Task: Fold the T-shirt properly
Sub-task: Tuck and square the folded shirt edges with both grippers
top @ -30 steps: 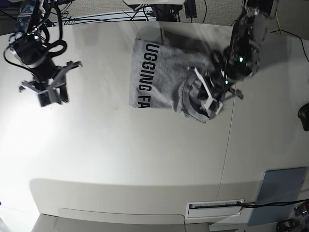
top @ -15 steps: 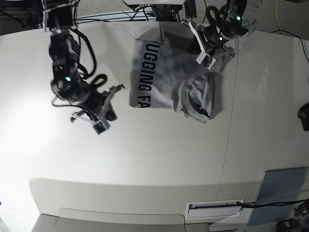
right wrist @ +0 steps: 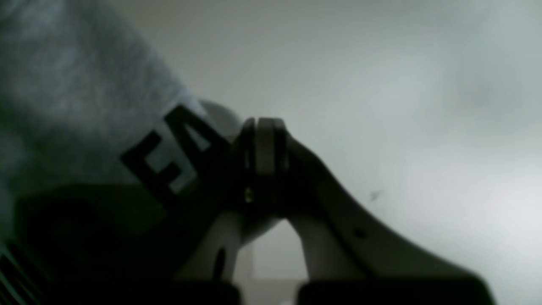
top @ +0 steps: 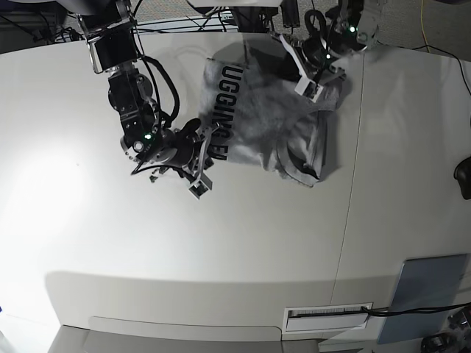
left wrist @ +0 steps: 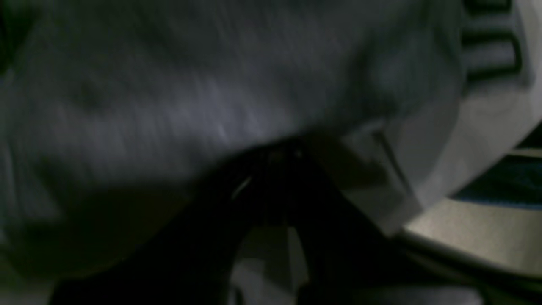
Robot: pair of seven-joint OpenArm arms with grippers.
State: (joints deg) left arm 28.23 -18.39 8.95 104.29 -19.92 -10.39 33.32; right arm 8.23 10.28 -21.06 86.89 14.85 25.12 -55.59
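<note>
The heather-grey T-shirt (top: 257,125) lies folded on the white table (top: 221,243), with black lettering along its left edge and the collar (top: 294,158) at its near right. My right gripper (top: 207,157) is shut, its tips pinching the lettered near-left corner. In the right wrist view the closed fingertips (right wrist: 264,140) sit just right of the letters "FA" on the T-shirt (right wrist: 63,84), with its corner pinched between them. My left gripper (top: 313,87) is shut at the shirt's far right edge. Blurred grey T-shirt (left wrist: 169,84) fills the left wrist view against the left gripper (left wrist: 279,154).
A flat grey-blue pad (top: 430,294) lies at the near right corner. A table seam (top: 346,220) runs front to back. A dark object (top: 464,176) sits at the right edge, and cables (top: 221,22) hang behind the far edge.
My right arm swept in from the far left to the shirt's lettered corner. My left gripper left the collar and moved up to the far right edge, where the cloth now looks ruffled.
</note>
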